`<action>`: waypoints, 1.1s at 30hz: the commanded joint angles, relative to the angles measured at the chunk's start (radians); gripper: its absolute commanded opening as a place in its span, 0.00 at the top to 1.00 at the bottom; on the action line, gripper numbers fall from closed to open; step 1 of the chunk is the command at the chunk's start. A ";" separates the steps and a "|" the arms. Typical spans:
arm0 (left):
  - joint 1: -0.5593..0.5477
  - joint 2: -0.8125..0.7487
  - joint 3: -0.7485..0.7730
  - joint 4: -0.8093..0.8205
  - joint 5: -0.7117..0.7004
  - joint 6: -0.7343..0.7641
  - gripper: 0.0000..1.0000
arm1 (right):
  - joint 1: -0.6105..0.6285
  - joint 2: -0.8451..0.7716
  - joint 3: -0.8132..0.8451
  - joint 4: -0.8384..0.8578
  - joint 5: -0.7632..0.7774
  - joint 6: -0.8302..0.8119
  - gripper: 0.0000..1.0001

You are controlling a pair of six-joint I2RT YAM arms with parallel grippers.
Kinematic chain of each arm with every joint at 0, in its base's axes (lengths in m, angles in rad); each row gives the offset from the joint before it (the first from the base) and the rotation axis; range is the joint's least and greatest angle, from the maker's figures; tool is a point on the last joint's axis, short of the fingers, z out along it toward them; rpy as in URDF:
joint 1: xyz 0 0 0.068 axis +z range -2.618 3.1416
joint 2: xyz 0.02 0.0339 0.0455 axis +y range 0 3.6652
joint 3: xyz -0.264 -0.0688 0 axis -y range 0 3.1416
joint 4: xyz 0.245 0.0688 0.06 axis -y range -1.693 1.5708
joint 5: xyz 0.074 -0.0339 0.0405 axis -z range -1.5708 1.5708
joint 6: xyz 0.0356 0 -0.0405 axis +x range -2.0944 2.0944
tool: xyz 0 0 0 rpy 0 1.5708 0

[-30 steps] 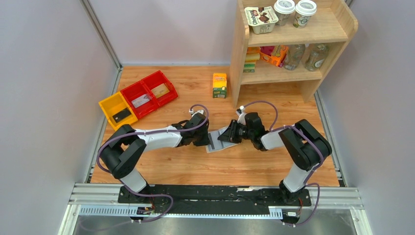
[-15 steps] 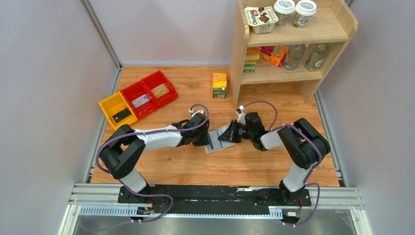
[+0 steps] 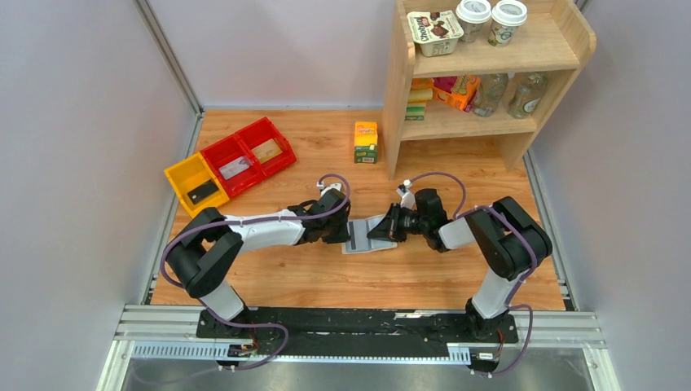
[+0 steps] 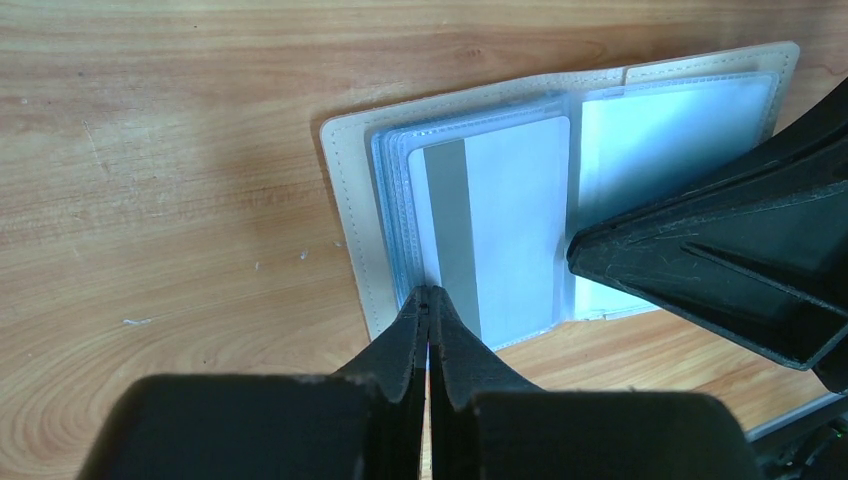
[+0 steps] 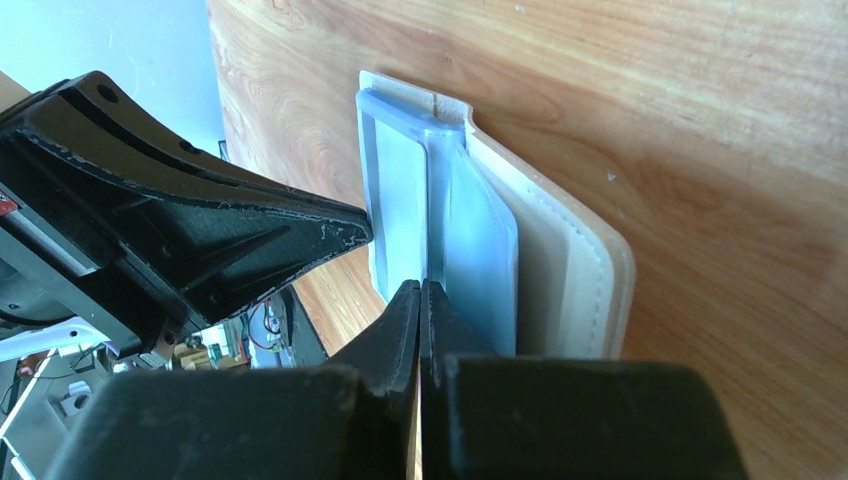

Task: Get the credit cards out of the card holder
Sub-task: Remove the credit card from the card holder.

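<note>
The card holder (image 3: 376, 223) lies spread open on the wooden table between both arms, beige rim (image 4: 350, 200) outside, light blue sleeves inside. A whitish credit card (image 4: 510, 230) with a dark stripe shows in its left half. My left gripper (image 4: 428, 293) is shut, its tips touching the near edge of that card's sleeve. Nothing visible lies between the jaws. My right gripper (image 5: 420, 285) is shut too, tips against the edge of a clear sleeve (image 5: 480, 250) at the fold. In the top view the left gripper (image 3: 346, 232) and the right gripper (image 3: 373, 230) face each other across the holder.
Two red bins (image 3: 253, 155) and a yellow bin (image 3: 194, 183), each holding a card, sit at the back left. A small yellow-green carton (image 3: 366, 142) stands beside a wooden shelf (image 3: 489, 122) stocked with cups and bottles at the back right.
Both grippers have gone from slightly open to shut at the card holder. The right wrist has shifted a little to the right and toward the front. The holder has turned slightly.
</note>
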 commanded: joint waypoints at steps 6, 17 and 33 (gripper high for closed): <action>0.007 -0.033 -0.044 -0.040 -0.048 0.056 1.00 | 0.000 -0.034 0.009 -0.001 -0.051 0.003 0.91; 0.007 -0.048 -0.034 -0.052 -0.053 0.056 0.99 | 0.061 -0.140 0.096 -0.256 0.125 -0.126 0.59; 0.031 -0.078 0.031 -0.011 -0.041 0.059 0.84 | 0.095 -0.128 0.176 -0.376 0.218 -0.188 0.53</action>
